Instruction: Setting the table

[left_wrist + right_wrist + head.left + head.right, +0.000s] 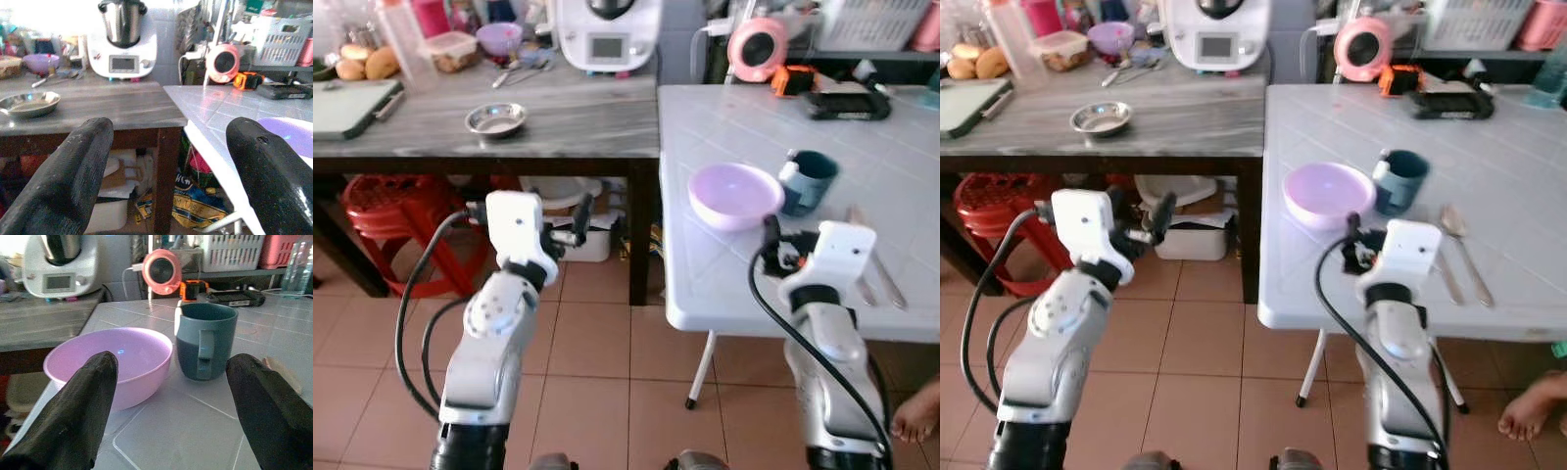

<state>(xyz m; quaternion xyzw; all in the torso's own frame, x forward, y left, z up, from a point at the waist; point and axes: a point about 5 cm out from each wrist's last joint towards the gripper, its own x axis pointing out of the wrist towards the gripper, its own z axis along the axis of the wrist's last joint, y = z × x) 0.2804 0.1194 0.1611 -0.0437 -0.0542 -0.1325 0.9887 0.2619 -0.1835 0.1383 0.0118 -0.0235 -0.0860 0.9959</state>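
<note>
Table: white tiled table (724, 127), set against a grey wooden counter (568, 108).
Bowl: a lilac bowl (736, 194) stands near the table's front edge, empty as far as the right wrist view shows.
Mug: a dark teal mug (806, 180) stands just beside the bowl, upright, handle toward the robot.
Cutlery: a spoon (1451, 223) and a second piece lie flat on the table to the right of the mug, side by side.
Right gripper: right gripper (171, 406) hovers over the table edge just short of the bowl, fingers spread wide, holding nothing.
Left gripper: left gripper (166, 166) is raised in front of the counter, off the table, fingers wide apart and empty.
Counter: a steel dish (496, 119) sits there with a white kitchen machine (607, 34) behind (bread and tubs further back).
Progress: one place looks largely laid, with bowl, mug and cutlery together. What remains is probably straightening these pieces or fetching more from the counter; I cannot tell which.
</note>
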